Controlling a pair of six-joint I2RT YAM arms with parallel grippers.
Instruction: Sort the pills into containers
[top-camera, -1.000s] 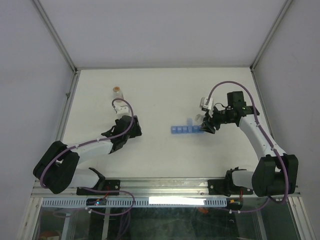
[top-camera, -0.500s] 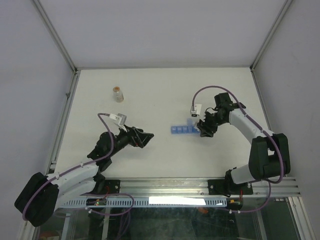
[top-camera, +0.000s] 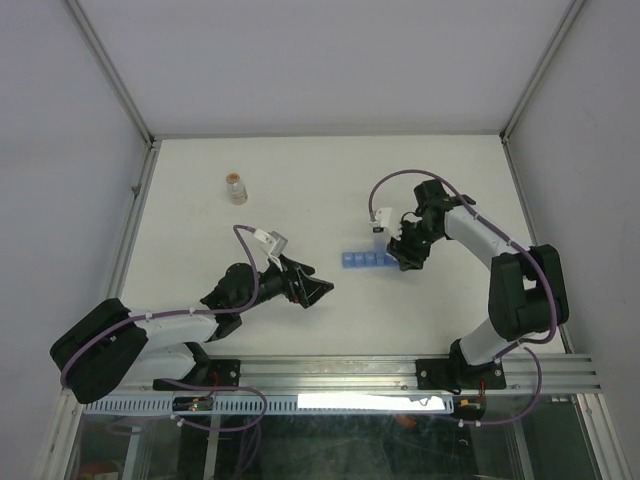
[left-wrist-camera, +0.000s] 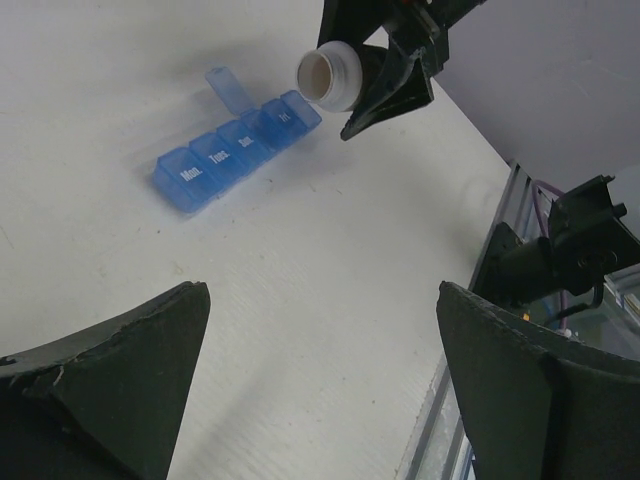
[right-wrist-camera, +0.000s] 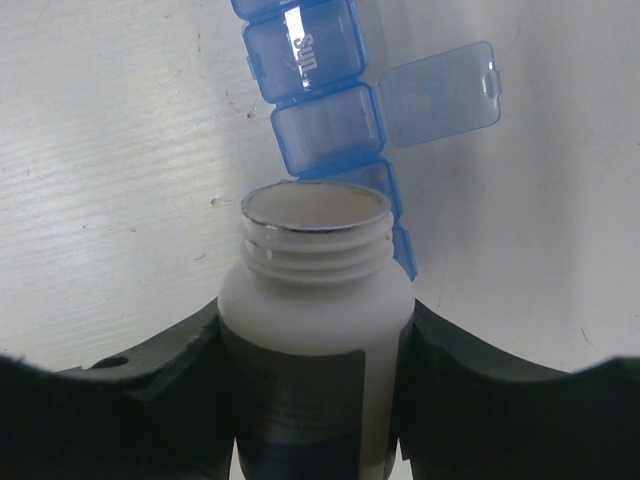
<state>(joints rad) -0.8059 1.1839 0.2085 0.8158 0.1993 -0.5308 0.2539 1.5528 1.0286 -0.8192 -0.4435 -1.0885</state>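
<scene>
Where it lies flat on the white table (top-camera: 300, 170), the blue pill box (top-camera: 362, 260) sits a little right of the middle. It is a straight row of small square cups joined side by side. 1 lid (right-wrist-camera: 440, 95) is flipped up, so that cup is open. The other lids I can see are down. In the left wrist view, the lid at the end far from the bottle says "Mon."

Just over the right end of the box hangs a white bottle (right-wrist-camera: 315, 300) with its mouth open. It is tipped, and its round mouth points at the cups next to the open 1. The right gripper (top-camera: 408, 250) pinches this bottle, with 1 dark finger (right-wrist-camera: 170, 370) pressed on each side.

The left gripper (top-camera: 312, 291) is well apart from the box, to the left and nearer the arm bases. Its 2 fingers (left-wrist-camera: 110, 390) are spread wide and hold nothing. They point toward the box.

Far off, near the back left of the table, stands a small clear jar (top-camera: 236, 188) with tan stuff inside.
</scene>
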